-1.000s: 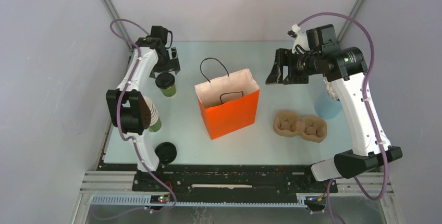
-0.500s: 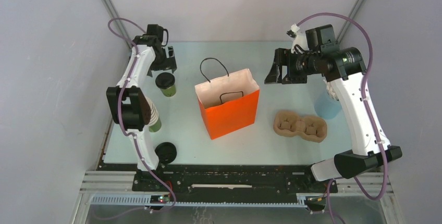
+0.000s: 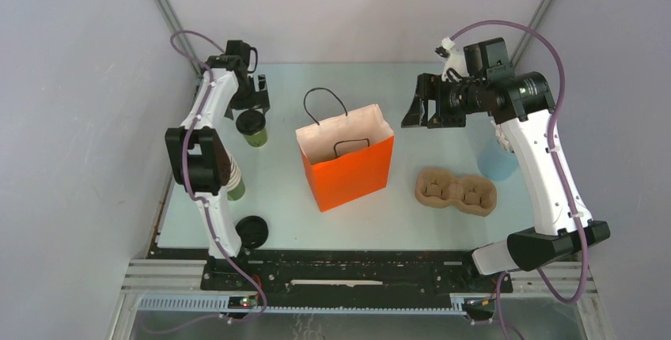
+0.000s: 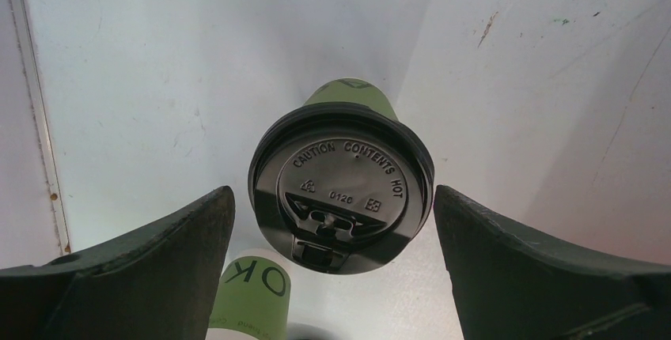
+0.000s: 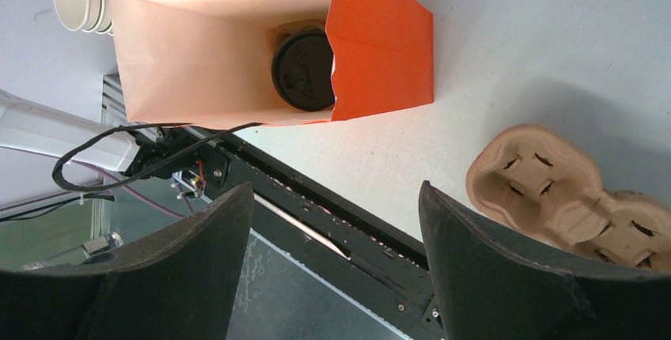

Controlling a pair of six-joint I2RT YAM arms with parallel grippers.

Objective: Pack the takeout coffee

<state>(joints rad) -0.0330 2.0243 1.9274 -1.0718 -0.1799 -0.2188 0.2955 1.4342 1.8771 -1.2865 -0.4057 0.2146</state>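
along the near edge of the table (image 3: 411,229), by its left corner, lies one loose black lid (image 3: 252,231), round and glossy, with open pale surface stretching to its right. a little farther up the left edge sits one nested stack of cups (image 3: 231,172), olive outside and white within (half hidden behind the left arm from above). mid-table stands one orange paper bag (image 3: 348,170), mouth open, with thin black cord handles and a creased pale lining; a capped cup (image 5: 303,69) sits down inside it, only its black lid showing. toward the right edge, apart from the bag with a free lane between, rests one moulded pulp carrier (image 3: 456,190), tan, rough and lumpy. just beyond it by the right edge is one pale blue object (image 3: 492,164), mostly covered by the right arm, so i cannot tell what it is. the second capped cup (image 4: 342,190) stands upright toward the far left corner, olive paper, tapered, its round lid embossed with lettering; that makes two capped coffees. the left gripper (image 4: 332,198) hangs over it, jaws spread wide, one finger either side of the lid and neither touching. the right gripper (image 5: 334,198) hovers above the table off the bag's far right side, jaws spread too, gripping nothing. bare table runs from the bag to the far edge.
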